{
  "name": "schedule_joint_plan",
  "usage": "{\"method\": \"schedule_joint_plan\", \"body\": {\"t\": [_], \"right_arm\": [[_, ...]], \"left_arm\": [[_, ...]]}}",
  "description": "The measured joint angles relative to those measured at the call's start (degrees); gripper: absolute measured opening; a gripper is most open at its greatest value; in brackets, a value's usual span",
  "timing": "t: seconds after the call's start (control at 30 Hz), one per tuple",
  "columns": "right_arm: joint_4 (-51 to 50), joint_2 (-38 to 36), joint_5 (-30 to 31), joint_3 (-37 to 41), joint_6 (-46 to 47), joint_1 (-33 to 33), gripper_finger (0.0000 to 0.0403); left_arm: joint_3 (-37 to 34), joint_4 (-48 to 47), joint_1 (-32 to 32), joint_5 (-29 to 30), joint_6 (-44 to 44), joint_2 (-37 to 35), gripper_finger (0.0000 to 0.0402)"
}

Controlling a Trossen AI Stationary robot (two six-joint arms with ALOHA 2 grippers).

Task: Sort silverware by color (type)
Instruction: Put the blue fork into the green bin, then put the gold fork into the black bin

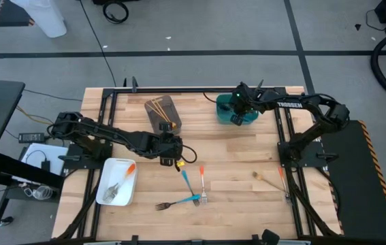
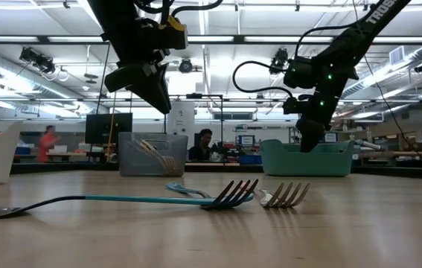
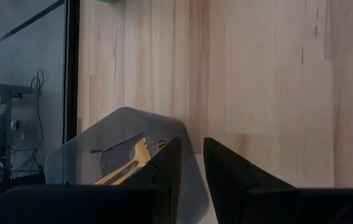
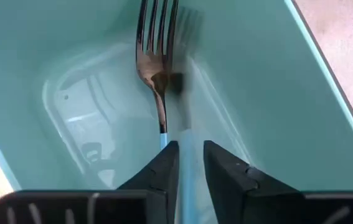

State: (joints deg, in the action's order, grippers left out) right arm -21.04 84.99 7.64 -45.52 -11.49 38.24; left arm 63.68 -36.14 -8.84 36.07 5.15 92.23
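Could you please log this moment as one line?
right gripper: releasing blue fork in teal tray | left gripper: empty, mid-table

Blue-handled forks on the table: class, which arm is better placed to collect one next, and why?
Probably the left. The left gripper hovers empty, jaws nearly closed, just beside the blue-handled forks. The right gripper is down inside the teal tray, releasing a blue-handled fork.

We observe the slim metal forks in several places. Gold forks lean together inside the clear grey bin. One blue-handled fork with dark tines is loose below the right gripper, tines down inside the teal tray. Two blue-handled forks and one orange-handled fork lie flat at table centre. Another orange-handled fork rests in the white tray.
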Motion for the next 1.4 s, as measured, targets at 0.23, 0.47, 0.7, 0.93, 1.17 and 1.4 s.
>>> {"method": "schedule_joint_plan", "body": {"t": [0.23,0.47,0.7,0.93,1.17,1.4], "right_arm": [[-3.27,0.00,0.15,-2.42,0.11,-0.24,0.0104],[-5.03,0.00,0.20,-4.02,1.03,-1.93,0.0103],[-6.95,-0.36,0.21,-4.02,2.74,-3.09,0.0103],[-9.20,-3.27,0.24,-4.02,5.87,-4.83,0.0103],[-11.86,-8.14,0.24,-4.02,9.85,-7.99,0.0103],[-13.68,-12.17,-1.07,-4.02,15.11,-14.45,0.0102]], "left_arm": [[0.00,-0.01,0.00,-0.60,-0.06,0.00,0.0075],[0.00,-0.02,-0.01,-2.99,-1.49,0.00,0.0075],[0.00,1.73,0.00,-3.10,-2.80,0.00,0.0075],[0.00,1.91,-0.03,-8.82,-3.45,0.00,0.0075],[0.00,1.90,-0.40,-9.37,-5.26,0.00,0.0075],[0.00,2.03,-0.76,-9.41,-6.03,0.00,0.0075]]}}
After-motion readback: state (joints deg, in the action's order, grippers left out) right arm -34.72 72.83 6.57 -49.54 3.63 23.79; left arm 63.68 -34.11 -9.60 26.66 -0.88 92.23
